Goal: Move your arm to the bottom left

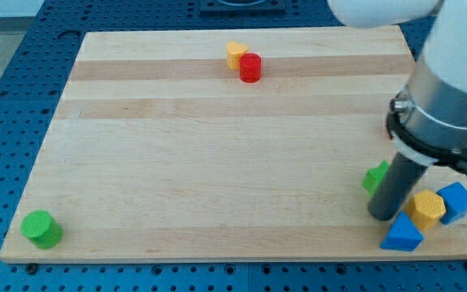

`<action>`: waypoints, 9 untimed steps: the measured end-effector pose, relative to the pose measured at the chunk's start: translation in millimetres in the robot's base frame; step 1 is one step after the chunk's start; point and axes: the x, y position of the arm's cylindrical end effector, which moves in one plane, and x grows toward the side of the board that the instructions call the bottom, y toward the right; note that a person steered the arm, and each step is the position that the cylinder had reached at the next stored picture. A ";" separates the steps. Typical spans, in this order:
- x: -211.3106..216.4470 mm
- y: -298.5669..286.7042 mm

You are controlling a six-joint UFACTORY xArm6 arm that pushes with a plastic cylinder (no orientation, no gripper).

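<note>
My tip (pixel 383 216) is the lower end of a dark rod at the view's bottom right, resting on the wooden board (pixel 217 162). It stands just right of a green block (pixel 373 178) that the rod partly hides, and just left of a yellow block (pixel 426 209). A blue triangular block (pixel 402 234) lies just below and right of the tip. A blue block (pixel 457 202) sits right of the yellow one. A green cylinder (pixel 40 229) stands alone at the board's bottom left corner, far from the tip.
A red cylinder (pixel 250 67) and a yellow block (pixel 235 54) touch each other near the board's top edge. A small red bit (pixel 387 127) shows at the right behind the arm. The board lies on a blue perforated table (pixel 6 81).
</note>
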 end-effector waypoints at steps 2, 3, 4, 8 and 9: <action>0.9 -115.4; 0.9 -163.3; -0.1 -196.3; -51.2 -391.3; -51.3 -455.5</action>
